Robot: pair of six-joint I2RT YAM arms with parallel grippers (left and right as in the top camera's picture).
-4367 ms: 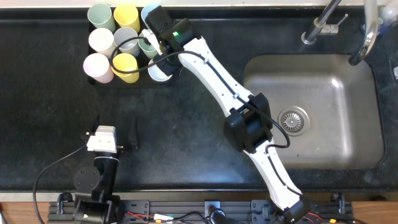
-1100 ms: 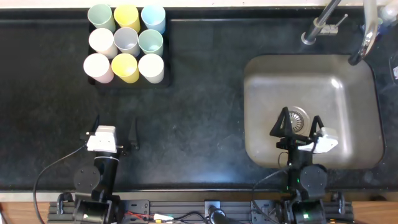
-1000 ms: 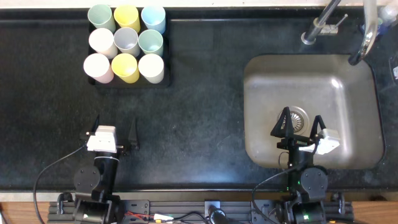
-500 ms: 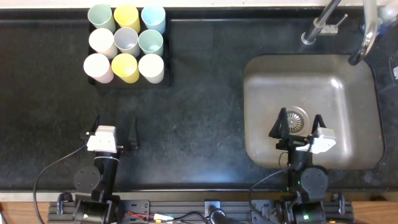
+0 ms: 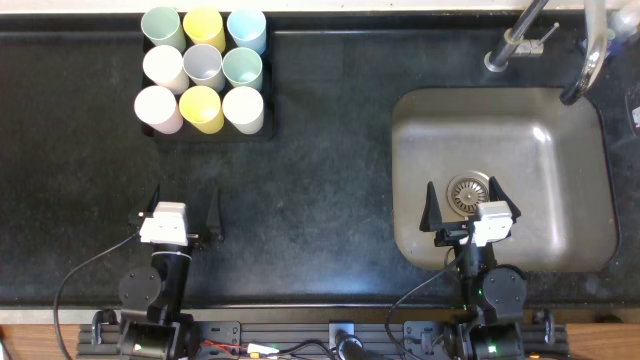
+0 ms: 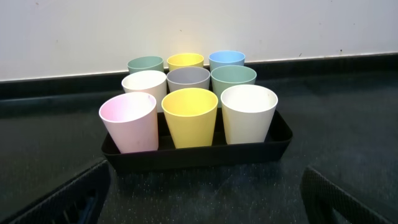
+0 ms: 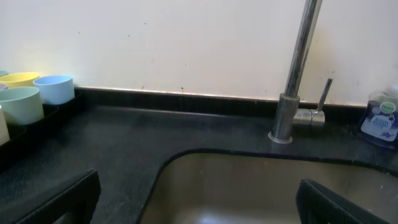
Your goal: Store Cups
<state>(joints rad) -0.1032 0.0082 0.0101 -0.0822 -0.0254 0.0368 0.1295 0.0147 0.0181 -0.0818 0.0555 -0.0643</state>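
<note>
Several pastel cups (image 5: 203,70) stand upright, packed in rows, in a black tray (image 5: 269,128) at the counter's back left. The left wrist view faces them head on: a pink cup (image 6: 129,121), a yellow cup (image 6: 189,116) and a white cup (image 6: 249,112) in the front row, tray wall (image 6: 199,157) below. My left gripper (image 5: 187,206) rests open near the front edge, well short of the tray, holding nothing. My right gripper (image 5: 466,204) stands open and empty over the front of the sink (image 5: 560,160).
A faucet (image 5: 515,40) rises behind the sink, also faucet (image 7: 297,68) with a soap bottle (image 7: 380,123) beside it. Black counter (image 5: 320,190) spreads between tray and sink. The tray's end cups (image 7: 37,93) show far off in the right wrist view.
The right arm, earlier stretched over the tray's cups, has drawn back to its base. In the last second its open gripper turned slightly left above the sink. Left arm unmoved.
</note>
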